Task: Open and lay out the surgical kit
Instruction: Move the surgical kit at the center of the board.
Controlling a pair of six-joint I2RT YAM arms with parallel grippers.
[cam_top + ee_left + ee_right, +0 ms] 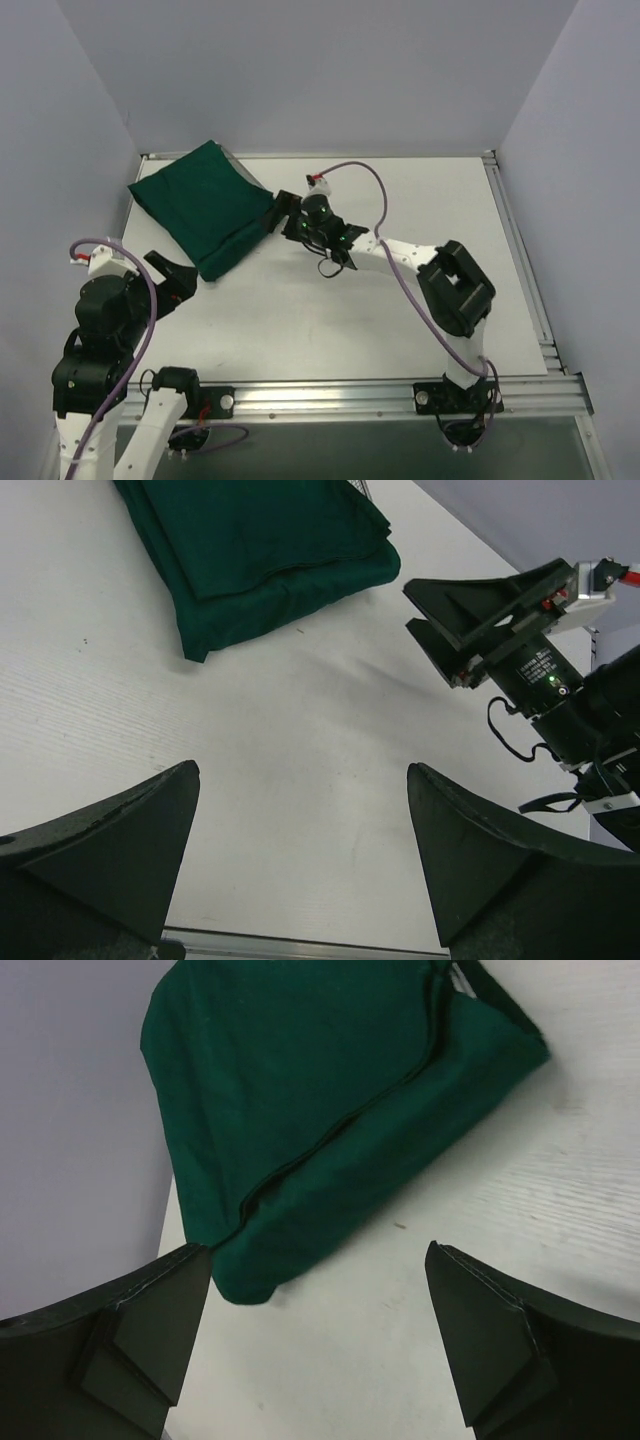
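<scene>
surgical kit [205,205]: wrapped bundle, cloth likely soft, slack, light | hold: top flap [300,1060] at its edge | right gripper [283,210] beside it, agape, empty | left gripper [178,278] agape, empty

plain pale walls [320,70] enclose a white table [330,320]

The surgical kit [205,205] is a flat bundle of dark green cloth, folded shut. It lies in the upper left of the top view, turned diagonally. Its top flap [300,1080] lies closed with a curved hem across the bundle, and a little silver mesh [360,486] shows at one far corner.
</scene>
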